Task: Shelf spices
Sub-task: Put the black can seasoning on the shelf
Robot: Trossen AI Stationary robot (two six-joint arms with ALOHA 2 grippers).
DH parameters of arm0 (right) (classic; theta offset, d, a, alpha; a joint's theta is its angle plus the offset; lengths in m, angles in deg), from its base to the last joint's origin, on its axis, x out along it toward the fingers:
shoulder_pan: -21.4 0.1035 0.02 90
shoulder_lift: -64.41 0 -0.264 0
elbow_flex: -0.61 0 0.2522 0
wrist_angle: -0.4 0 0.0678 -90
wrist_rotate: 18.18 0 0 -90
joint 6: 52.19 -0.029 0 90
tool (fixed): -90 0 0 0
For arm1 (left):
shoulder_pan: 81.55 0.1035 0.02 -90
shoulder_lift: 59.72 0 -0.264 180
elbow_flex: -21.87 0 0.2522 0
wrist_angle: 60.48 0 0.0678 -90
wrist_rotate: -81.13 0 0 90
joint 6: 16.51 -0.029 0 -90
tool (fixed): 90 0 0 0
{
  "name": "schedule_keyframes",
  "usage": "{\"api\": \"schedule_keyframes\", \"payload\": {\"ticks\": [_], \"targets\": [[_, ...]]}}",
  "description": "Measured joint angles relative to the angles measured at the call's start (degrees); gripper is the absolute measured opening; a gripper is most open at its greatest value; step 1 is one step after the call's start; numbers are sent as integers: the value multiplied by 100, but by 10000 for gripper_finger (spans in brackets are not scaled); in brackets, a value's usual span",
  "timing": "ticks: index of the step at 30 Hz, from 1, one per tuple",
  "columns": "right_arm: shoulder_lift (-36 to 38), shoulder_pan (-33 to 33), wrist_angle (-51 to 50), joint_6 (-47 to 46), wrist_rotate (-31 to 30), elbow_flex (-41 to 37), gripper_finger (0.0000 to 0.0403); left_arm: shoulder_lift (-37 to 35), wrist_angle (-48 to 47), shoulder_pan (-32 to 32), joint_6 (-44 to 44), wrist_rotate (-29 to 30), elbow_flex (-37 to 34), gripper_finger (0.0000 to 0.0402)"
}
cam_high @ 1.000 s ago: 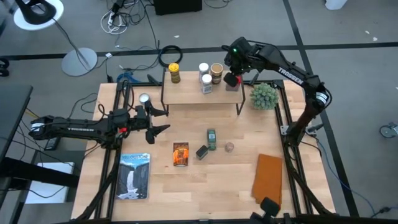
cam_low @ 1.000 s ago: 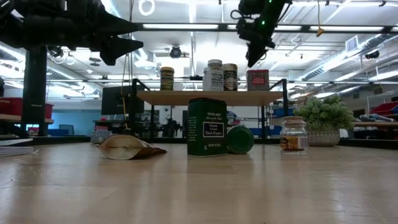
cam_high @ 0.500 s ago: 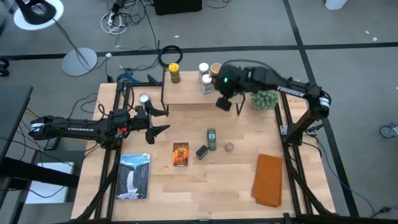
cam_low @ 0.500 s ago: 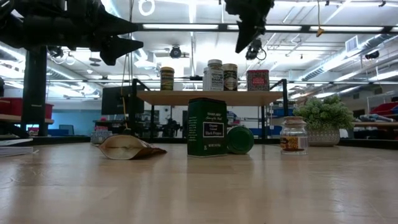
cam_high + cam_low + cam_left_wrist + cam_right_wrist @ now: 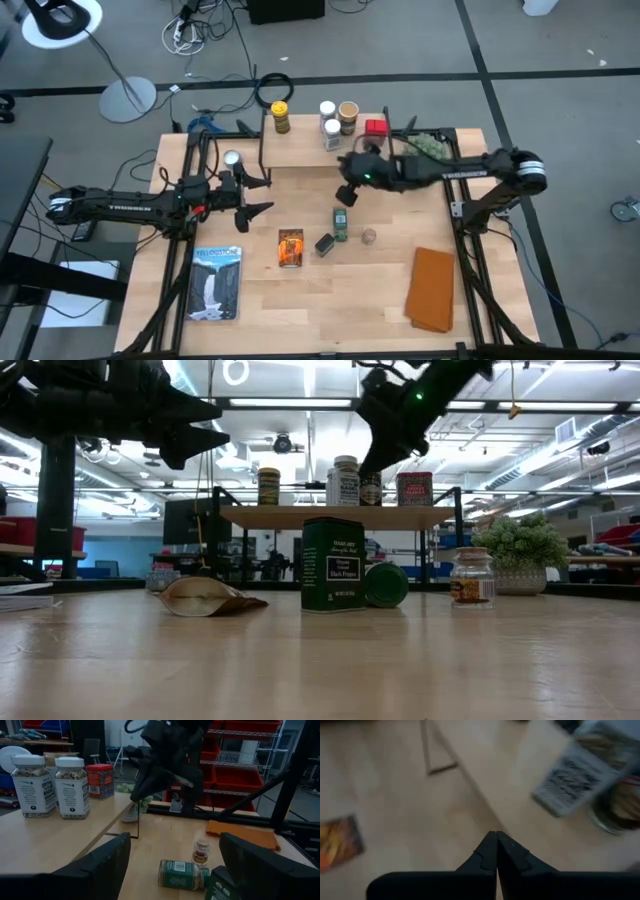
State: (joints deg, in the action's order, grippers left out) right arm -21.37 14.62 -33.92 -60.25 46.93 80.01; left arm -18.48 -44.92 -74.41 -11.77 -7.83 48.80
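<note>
The shelf (image 5: 320,153) stands at the table's far side. On it are a yellow-lidded jar (image 5: 281,117), two white-lidded jars (image 5: 330,133), a tan-lidded jar (image 5: 348,117) and a red tin (image 5: 375,127). In front of it an orange packet (image 5: 290,248), a dark box (image 5: 325,243), a green jar lying on its side (image 5: 340,223) and a small clear jar (image 5: 369,237) rest on the table. My right gripper (image 5: 343,195) hovers shut in front of the shelf, above the green jar. My left gripper (image 5: 262,193) waits open and level at the table's left.
A book (image 5: 216,283) lies near the left front. An orange cloth (image 5: 433,288) lies at the right front. A spiky green plant (image 5: 428,148) stands right of the shelf, and a flat silver tin (image 5: 232,158) sits to its left.
My right gripper, shut throughout, has left the shelf's right end by the red tin. It has swung down toward the table's near and left side, and now hangs in front of the shelf over the green jar. The red tin stays upright on the shelf.
</note>
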Motion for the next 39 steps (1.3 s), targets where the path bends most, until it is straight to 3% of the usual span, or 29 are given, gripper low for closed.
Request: {"api": "schedule_keyframes", "payload": {"ticks": [6, 9, 11, 22, 27, 33, 39], "targets": [[462, 284, 3512, -49, -753, -1760, 0, 0, -39, 0, -74, 0, 0, 309], [194, 217, 5020, 133, -846, -2274, 0, 0, -35, 0, -155, 2, -2, 309], [-69, 152, 5482, 307, -887, -2352, 0, 0, -1, 0, -153, 1, -2, 309], [-1041, -161, 5722, 765, -1331, -1689, 0, 0, -44, 0, -151, 4, -2, 309], [-1027, -59, 5618, 770, -1457, -1615, 0, -2, -84, 0, -149, 3, -2, 309], [-880, 101, 5190, 725, -2506, -1609, 0, -2, -117, 0, -149, 4, -2, 309], [-867, -2, 4987, 466, -2551, -1610, 0, -2, -100, 0, -149, 4, -2, 309]]}}
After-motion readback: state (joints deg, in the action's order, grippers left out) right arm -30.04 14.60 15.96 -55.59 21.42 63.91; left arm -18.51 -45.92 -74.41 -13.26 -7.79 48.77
